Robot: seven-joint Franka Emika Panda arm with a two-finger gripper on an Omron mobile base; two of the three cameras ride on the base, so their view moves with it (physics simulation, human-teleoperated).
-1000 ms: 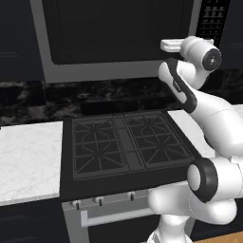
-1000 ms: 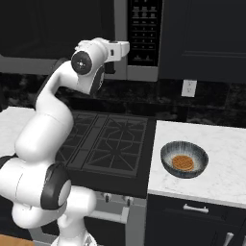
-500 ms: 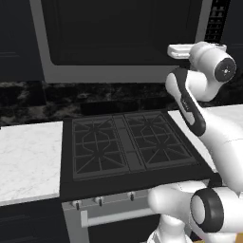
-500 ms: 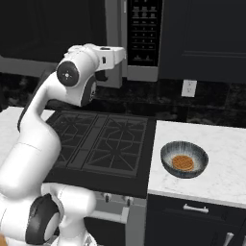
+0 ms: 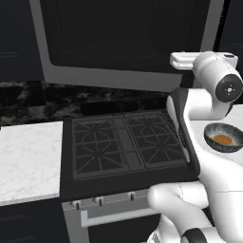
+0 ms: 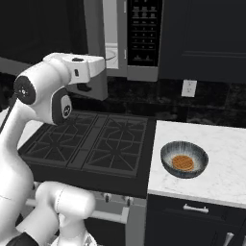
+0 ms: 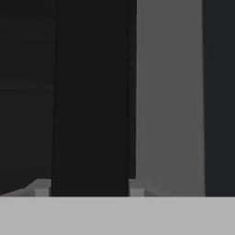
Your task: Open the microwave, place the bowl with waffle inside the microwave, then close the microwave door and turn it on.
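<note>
Since a second ago, the wide grey-framed microwave door with the dark window [image 5: 118, 42] has swung out from the large grey-framed microwave [image 6: 144, 33]. A slice of pale cavity now shows in the right base view between the door's edge and the black button panel [image 6: 144, 29].

The relation that matters now is the long dark bar handle [image 7: 89, 92] against the two-finger gripper [image 7: 87, 188]. In the hand view the bar runs straight away from the jaws, its long axis crossing the line between the two tips, and it fills the gap between them. One tip sits just beside each flank of the bar. We cannot tell whether the jaws clamp it or merely stand around it.

We judge the door needs more swing before anything fits through, so the pull should follow the door's arc with the bar kept centred.

The small round grey-blue bowl [image 6: 168, 166] holds the orange-brown waffle [image 6: 182, 162]. It sits well below the jaws and off to their right, on the white marble counter [image 6: 226, 144].
</note>
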